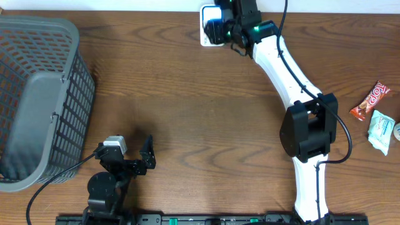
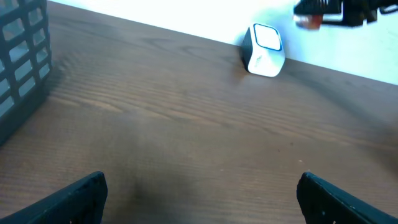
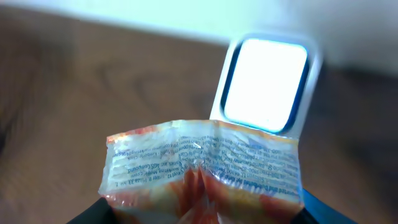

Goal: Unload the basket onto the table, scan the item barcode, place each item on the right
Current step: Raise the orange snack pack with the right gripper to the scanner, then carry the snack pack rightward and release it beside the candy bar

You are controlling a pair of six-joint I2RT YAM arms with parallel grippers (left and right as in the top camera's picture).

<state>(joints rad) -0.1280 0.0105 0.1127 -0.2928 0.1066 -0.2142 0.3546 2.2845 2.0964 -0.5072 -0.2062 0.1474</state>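
My right gripper (image 3: pixel 204 213) is shut on the item, a crinkly clear-and-orange snack packet (image 3: pixel 202 168) with printed text facing the camera. The packet hangs right in front of the white barcode scanner (image 3: pixel 264 81), whose window glows bright. Overhead, the right gripper (image 1: pixel 230 26) sits at the table's back edge beside the scanner (image 1: pixel 209 28); the packet is hidden under it there. The left wrist view shows the scanner (image 2: pixel 264 50) with the right gripper (image 2: pixel 333 11) to its upper right. My left gripper (image 2: pixel 202 199) (image 1: pixel 140 161) stands open and empty near the front left.
A grey mesh basket (image 1: pixel 37 94) (image 2: pixel 22 56) fills the left side. At the far right lie a red snack bar (image 1: pixel 370 102) and a pale green packet (image 1: pixel 380 131). The right arm (image 1: pixel 294 81) stretches diagonally across the table's right half.
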